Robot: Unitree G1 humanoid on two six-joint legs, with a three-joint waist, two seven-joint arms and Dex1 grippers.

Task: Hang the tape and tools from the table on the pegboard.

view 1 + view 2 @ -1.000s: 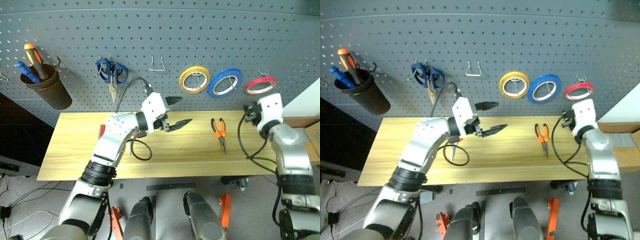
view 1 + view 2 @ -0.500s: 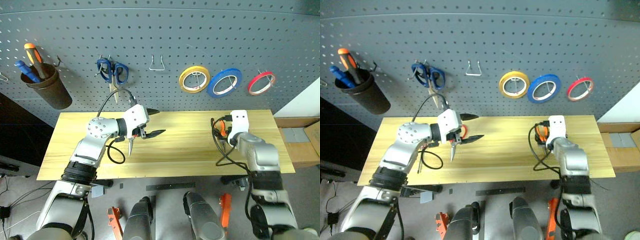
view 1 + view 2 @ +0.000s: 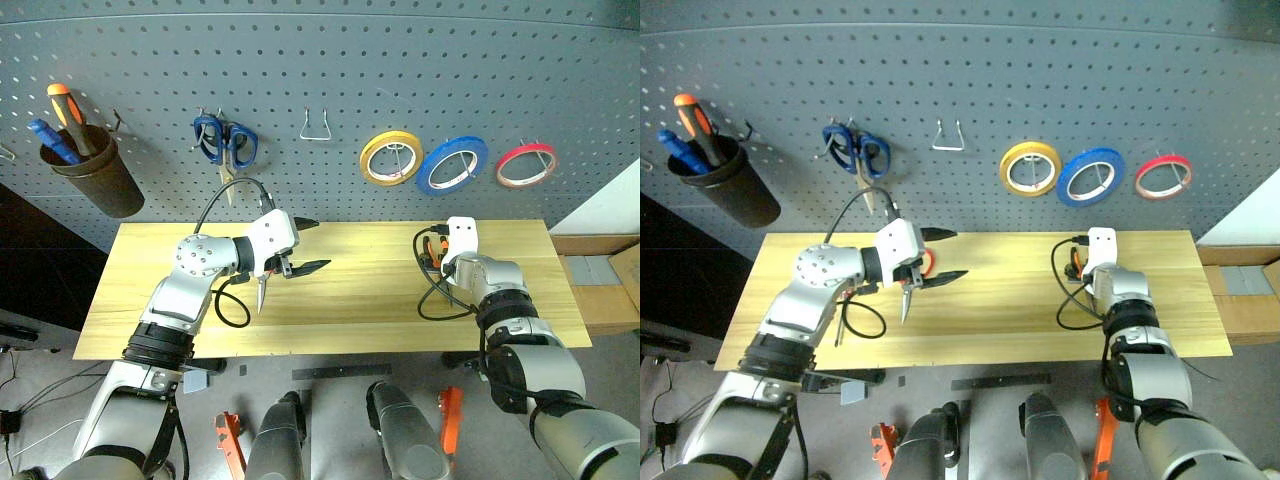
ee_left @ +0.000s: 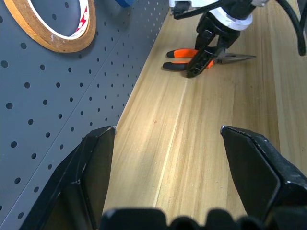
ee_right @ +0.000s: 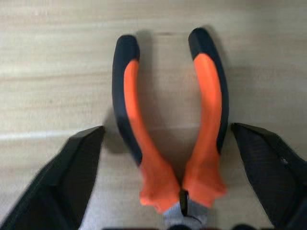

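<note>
Now the right gripper (image 5: 175,211) has come down from the pegboard (image 3: 320,90) to the surface (image 3: 350,320), fingers spread either side of the pliers (image 5: 168,139), not yet closed; I judge the tape is done and the pliers are next. The left gripper (image 3: 305,245) hangs spread and empty above one red-handled tool (image 3: 262,290), probably the scissors. Farther back, on the pegboard: three tape rolls, with the red tape (image 3: 526,164) hooked rightmost, one pair of blue scissors (image 3: 227,145), one cup (image 3: 95,175) holding two screwdrivers
</note>
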